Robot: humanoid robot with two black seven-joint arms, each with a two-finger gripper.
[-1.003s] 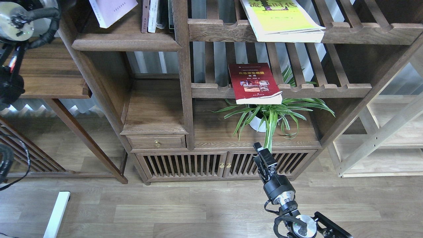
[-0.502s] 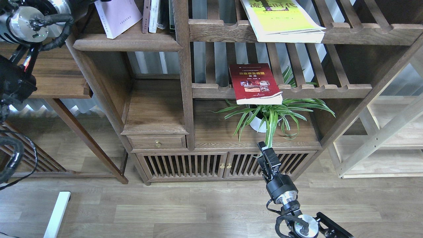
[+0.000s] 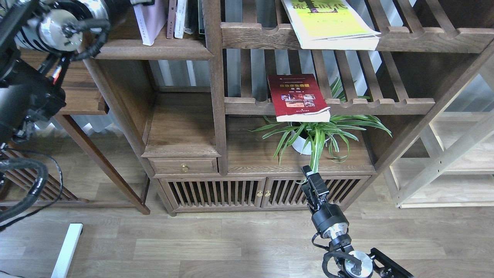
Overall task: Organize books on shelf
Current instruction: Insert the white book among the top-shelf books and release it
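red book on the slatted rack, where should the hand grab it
Probably the near edge of the red book: it lies flat and juts out past the rack's front rail, so come from the front, one finger above, one below. The right hand is nearest.

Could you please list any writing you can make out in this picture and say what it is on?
Nothing can be read for certain.
Red book: yellow title band, too blurred.
Yellow-green book: large dark characters, cut off at the top edge.
Pale book: small spine print, too small.
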